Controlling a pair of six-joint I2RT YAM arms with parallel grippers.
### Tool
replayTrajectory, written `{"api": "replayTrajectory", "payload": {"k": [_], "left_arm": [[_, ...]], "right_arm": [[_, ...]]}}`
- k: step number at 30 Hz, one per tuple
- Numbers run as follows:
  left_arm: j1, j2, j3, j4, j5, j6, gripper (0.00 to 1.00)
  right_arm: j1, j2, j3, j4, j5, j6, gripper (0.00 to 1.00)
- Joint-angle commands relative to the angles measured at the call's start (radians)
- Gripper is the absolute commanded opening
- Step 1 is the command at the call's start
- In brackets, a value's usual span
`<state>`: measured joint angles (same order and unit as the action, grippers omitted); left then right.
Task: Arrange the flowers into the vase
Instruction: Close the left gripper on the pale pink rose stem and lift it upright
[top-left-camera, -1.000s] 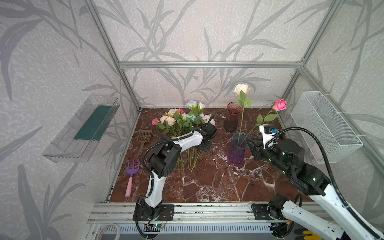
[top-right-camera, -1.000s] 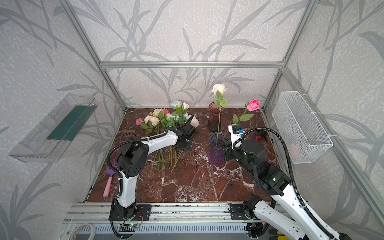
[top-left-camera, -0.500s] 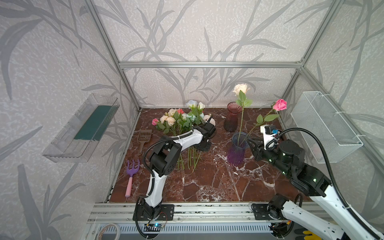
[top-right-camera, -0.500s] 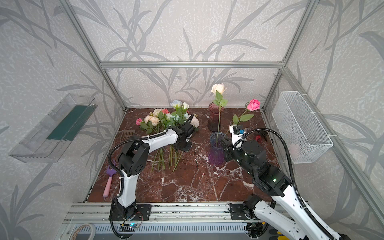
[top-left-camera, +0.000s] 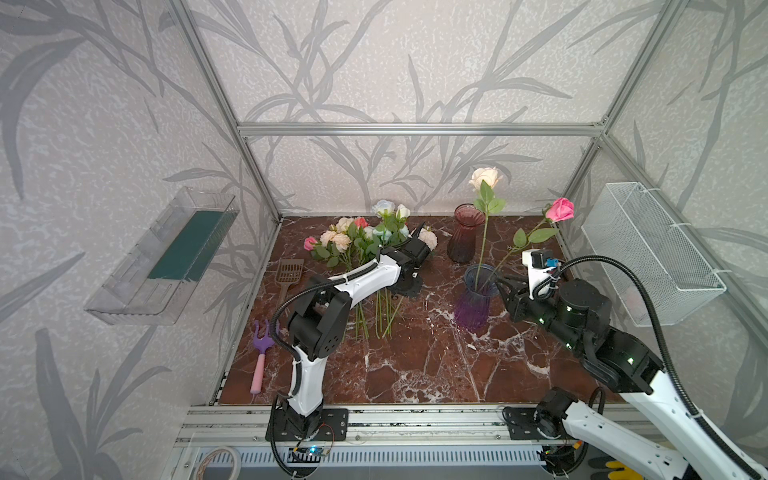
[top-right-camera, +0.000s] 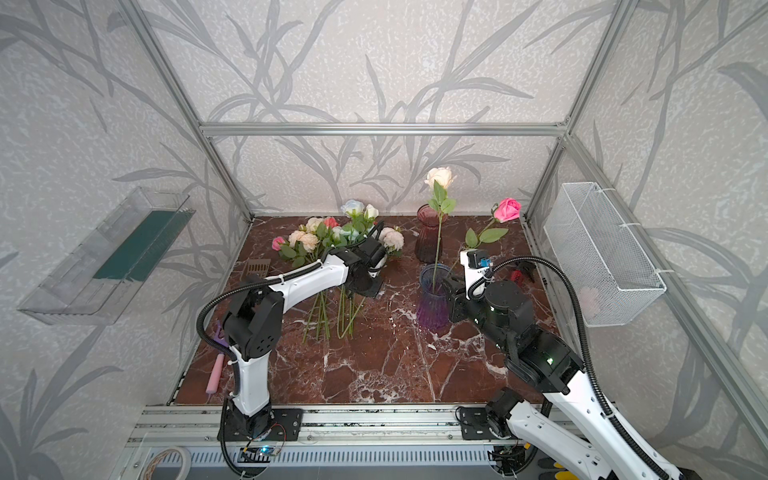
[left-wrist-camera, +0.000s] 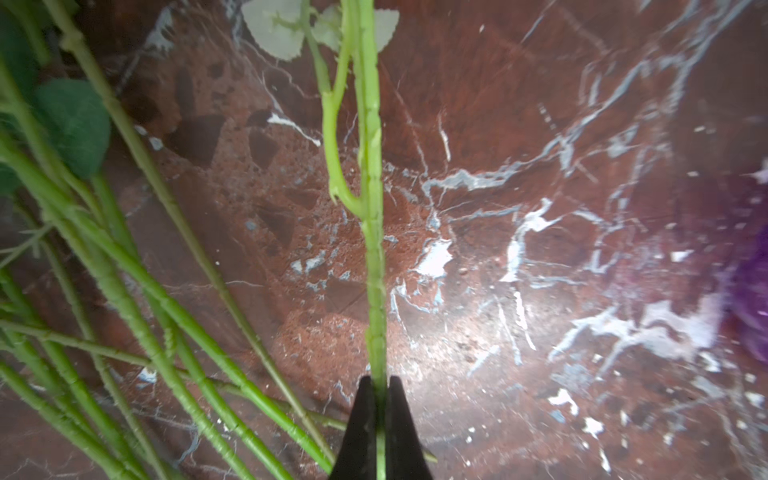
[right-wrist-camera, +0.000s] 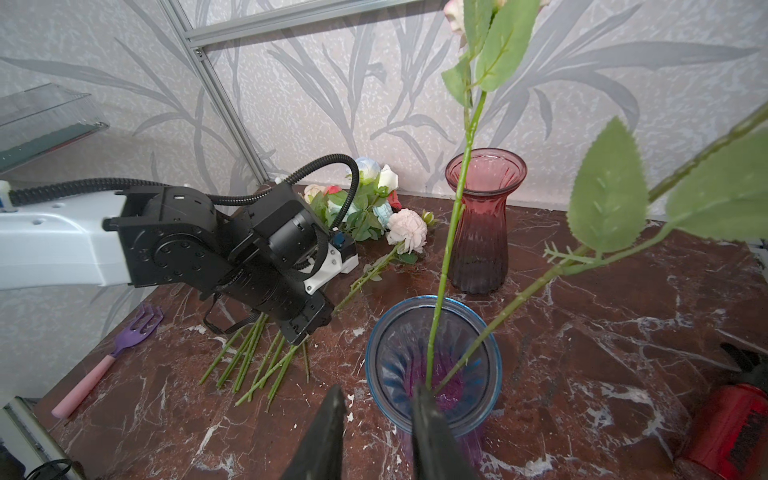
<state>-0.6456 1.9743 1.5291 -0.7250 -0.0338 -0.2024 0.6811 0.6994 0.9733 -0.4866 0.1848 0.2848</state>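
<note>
Noted the left gripper (left-wrist-camera: 378, 384) pinched tight on one green stem (left-wrist-camera: 372, 249), low over the marble table (top-left-camera: 415, 365); had it gaping a second back, so closed since. Placed that stem on the vase-ward side of the flowers (top-left-camera: 365, 245), heaped left of centre, heads toward the back wall. Saw no shift elsewhere. Found the blue-purple vase (top-left-camera: 471, 307) right of centre as before, holding a cream rose (top-left-camera: 485, 178) upright and a pink rose (top-left-camera: 560, 209) leaning right. Marked the right gripper (right-wrist-camera: 376, 390) unmoved, fingers apart astride the vase's near rim; cannot tell contact. Logged a red vase (top-left-camera: 463, 237) standing behind.
</note>
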Motion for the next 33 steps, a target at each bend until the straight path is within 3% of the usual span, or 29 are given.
{"api": "replayTrajectory", "payload": {"k": [1, 11, 17, 22, 26, 33], "left_arm": [[0.0, -0.061, 0.007, -0.008, 0.006, -0.007, 0.0], [0.001, -0.248, -0.055, 0.062, -0.011, -0.043, 0.0], [0.002, -0.431, -0.174, 0.222, -0.001, -0.06, 0.0], [0.0, -0.706, -0.444, 0.614, 0.105, -0.048, 0.0], [-0.017, -0.855, -0.594, 0.861, 0.267, -0.041, 0.0], [-0.078, -0.888, -0.593, 0.882, 0.372, -0.039, 0.0]], "right_arm": [[0.002, -0.002, 0.042, -0.008, -0.001, 0.014, 0.29], [0.002, 0.048, 0.078, -0.007, -0.041, 0.031, 0.28], [0.003, 0.099, 0.111, 0.013, -0.085, 0.042, 0.28], [0.003, 0.167, 0.166, 0.044, -0.162, 0.046, 0.33], [0.007, 0.24, 0.219, 0.107, -0.241, 0.06, 0.4], [0.017, 0.398, 0.314, 0.236, -0.341, 0.116, 0.44]]}}
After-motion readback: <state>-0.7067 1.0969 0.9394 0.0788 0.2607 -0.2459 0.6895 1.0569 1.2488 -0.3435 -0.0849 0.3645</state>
